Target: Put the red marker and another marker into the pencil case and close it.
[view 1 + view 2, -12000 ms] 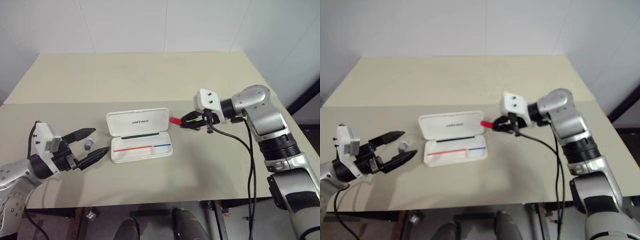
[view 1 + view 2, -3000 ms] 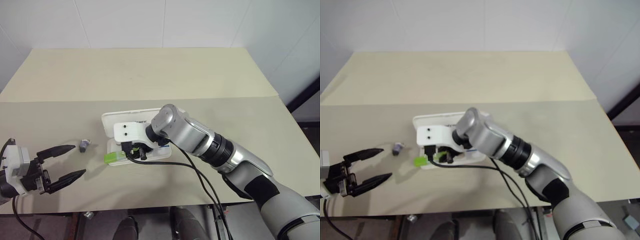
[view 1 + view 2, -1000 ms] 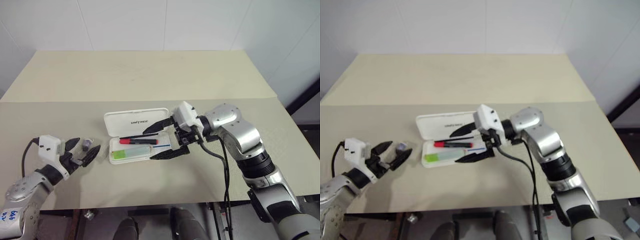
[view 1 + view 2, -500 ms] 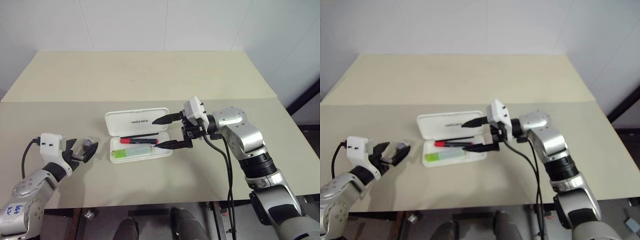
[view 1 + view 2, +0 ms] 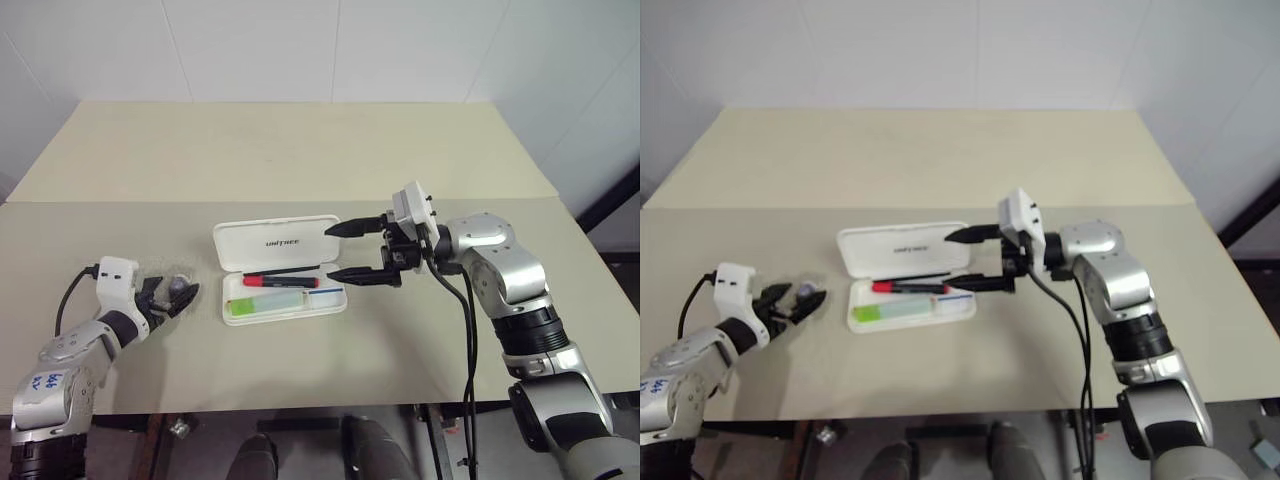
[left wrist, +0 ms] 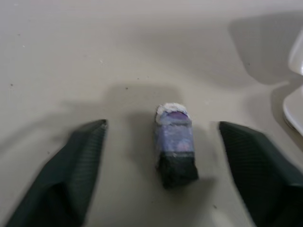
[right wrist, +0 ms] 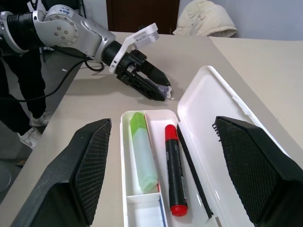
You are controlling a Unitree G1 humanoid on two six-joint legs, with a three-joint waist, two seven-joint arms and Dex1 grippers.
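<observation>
1. The pencil case [image 5: 279, 268] lies open at the table's [image 5: 300, 150] centre, its lid toward twelve o'clock.
2. In its tray lie the red marker [image 5: 280, 282] and, at its six o'clock side, a green marker [image 5: 263, 302].
3. The right gripper [image 5: 352, 251] hovers at the case's three o'clock edge, jaws wide and holding nothing.
4. At the case's nine o'clock, the left gripper [image 5: 172, 296] straddles a small purple piece [image 6: 174, 144], fingers [image 6: 80, 161] apart from it on both sides.
</observation>
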